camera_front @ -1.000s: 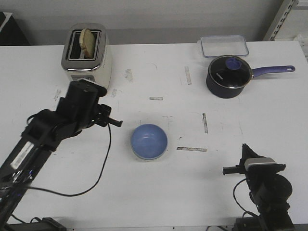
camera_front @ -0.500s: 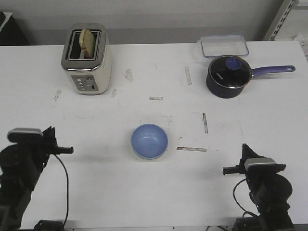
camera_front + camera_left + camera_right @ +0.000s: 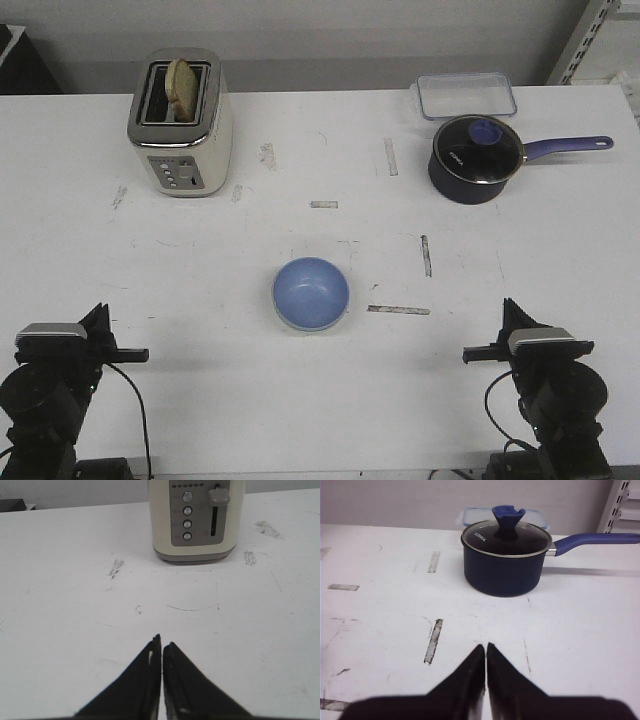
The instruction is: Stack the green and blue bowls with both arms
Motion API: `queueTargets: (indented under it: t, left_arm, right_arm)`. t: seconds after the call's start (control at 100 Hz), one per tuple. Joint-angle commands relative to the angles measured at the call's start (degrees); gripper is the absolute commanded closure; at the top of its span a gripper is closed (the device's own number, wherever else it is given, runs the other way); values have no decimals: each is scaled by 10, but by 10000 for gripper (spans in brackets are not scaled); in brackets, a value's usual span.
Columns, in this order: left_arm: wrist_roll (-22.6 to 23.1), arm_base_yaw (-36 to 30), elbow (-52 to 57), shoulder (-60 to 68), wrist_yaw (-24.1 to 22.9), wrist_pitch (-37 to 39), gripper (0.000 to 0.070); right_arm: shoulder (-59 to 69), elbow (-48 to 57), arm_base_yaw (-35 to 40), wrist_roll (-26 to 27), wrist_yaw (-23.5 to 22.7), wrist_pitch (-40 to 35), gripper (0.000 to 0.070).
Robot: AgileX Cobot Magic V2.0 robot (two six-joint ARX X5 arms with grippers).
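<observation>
Left arm has drawn back to the near-left corner | blue bowl sits mid-worktop, between your arms, slightly nearer the right | left fingers and right fingers closed, empty | green bowl unseen.

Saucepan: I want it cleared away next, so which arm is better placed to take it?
Right. The saucepan stands at the table's far right, ahead of the right gripper, which is shut. The left gripper, also shut, faces the toaster on the opposite side.
</observation>
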Motion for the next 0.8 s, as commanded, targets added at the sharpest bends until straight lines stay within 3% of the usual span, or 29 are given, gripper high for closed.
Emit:
queueTargets:
  t: [0.0,0.7,0.79]
  left_arm:
    - [5,1,7,-1,2,10,698]
    - [5,-7,-1,-19,1,12,698]
    - [-3,-20,-39,-39,0,48,698]
  right_arm:
    - [2,1,0,-1,0,8,700]
    - [2,1,0,-1,0,8,700]
    - [2,1,0,-1,0,8,700]
